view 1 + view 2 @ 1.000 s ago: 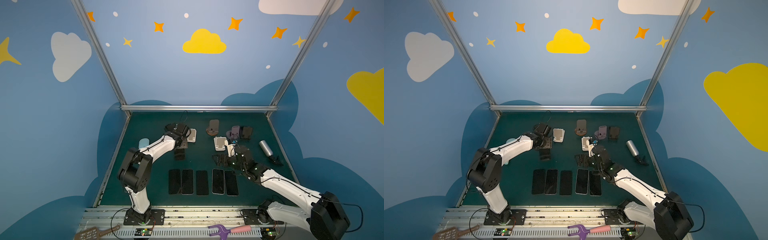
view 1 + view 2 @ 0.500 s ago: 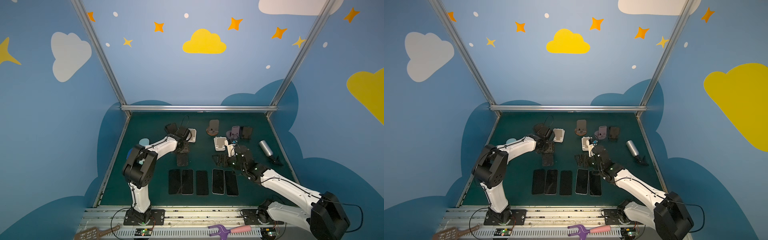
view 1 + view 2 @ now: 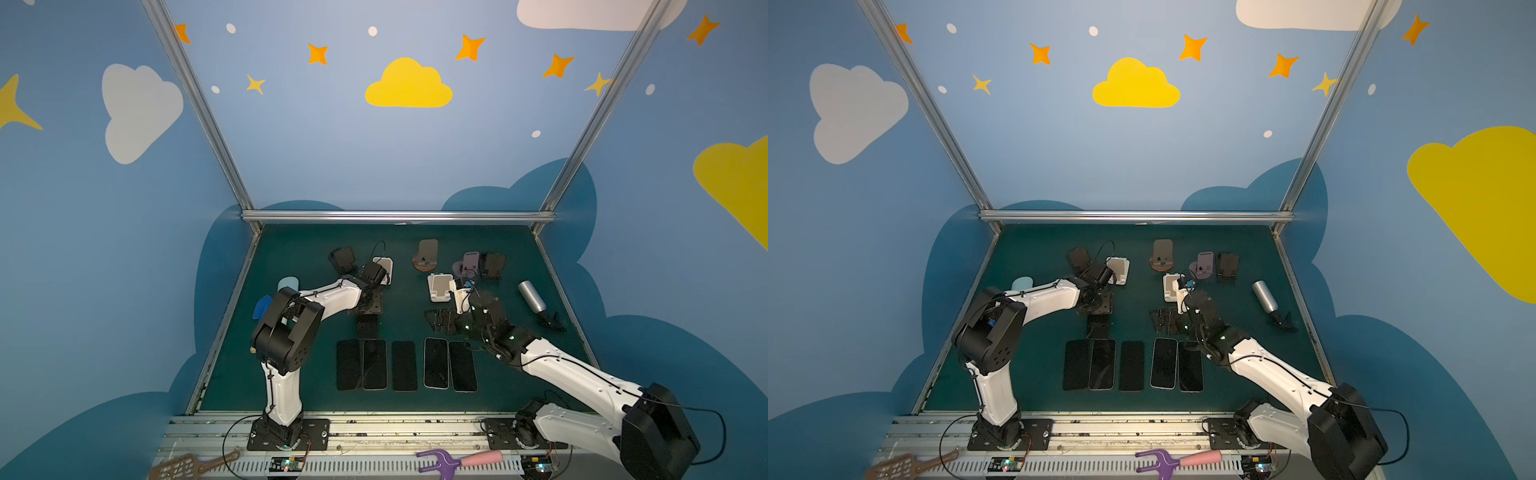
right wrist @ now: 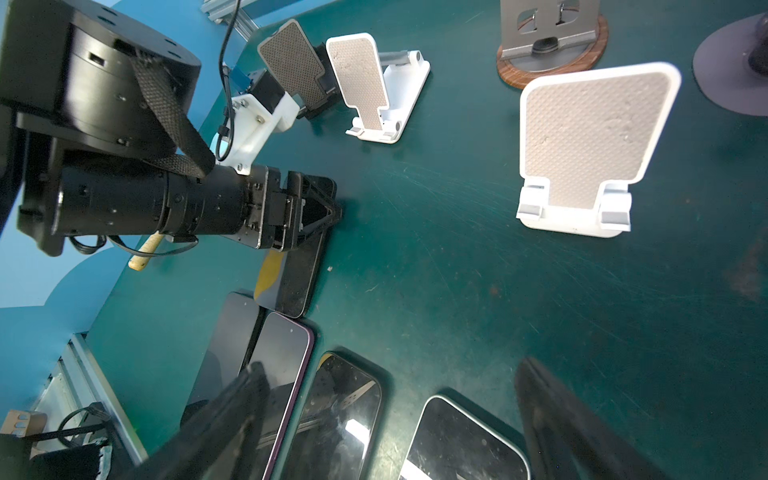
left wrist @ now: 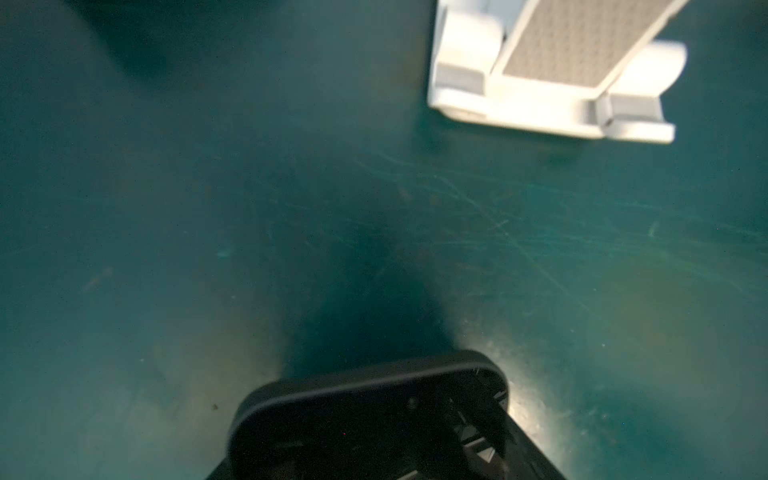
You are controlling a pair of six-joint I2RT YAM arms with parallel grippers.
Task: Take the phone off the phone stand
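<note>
My left gripper (image 3: 368,308) (image 4: 318,208) is shut on the far end of a dark phone (image 3: 368,329) (image 3: 1099,327) (image 4: 293,270). The phone lies flat on the green table, just behind a row of several phones (image 3: 405,365). Its rounded end (image 5: 365,411) fills the bottom of the left wrist view. The nearest phone stand (image 3: 384,270) (image 5: 552,75) is white and holds nothing; it stands behind that gripper. My right gripper (image 3: 446,322) (image 4: 395,415) hovers open over the right half of the row, with nothing between its fingers (image 4: 232,407).
More bare stands line the back: black (image 3: 344,259), white (image 3: 440,288) (image 4: 582,145), wood-based (image 3: 427,257), purple (image 3: 469,266), black (image 3: 494,266). A silver bottle (image 3: 532,295) lies at the right, a pale blue object (image 3: 288,284) at the left edge.
My left gripper has carried the dark phone toward the front of the table, down to the row of phones. The right arm has not moved.
</note>
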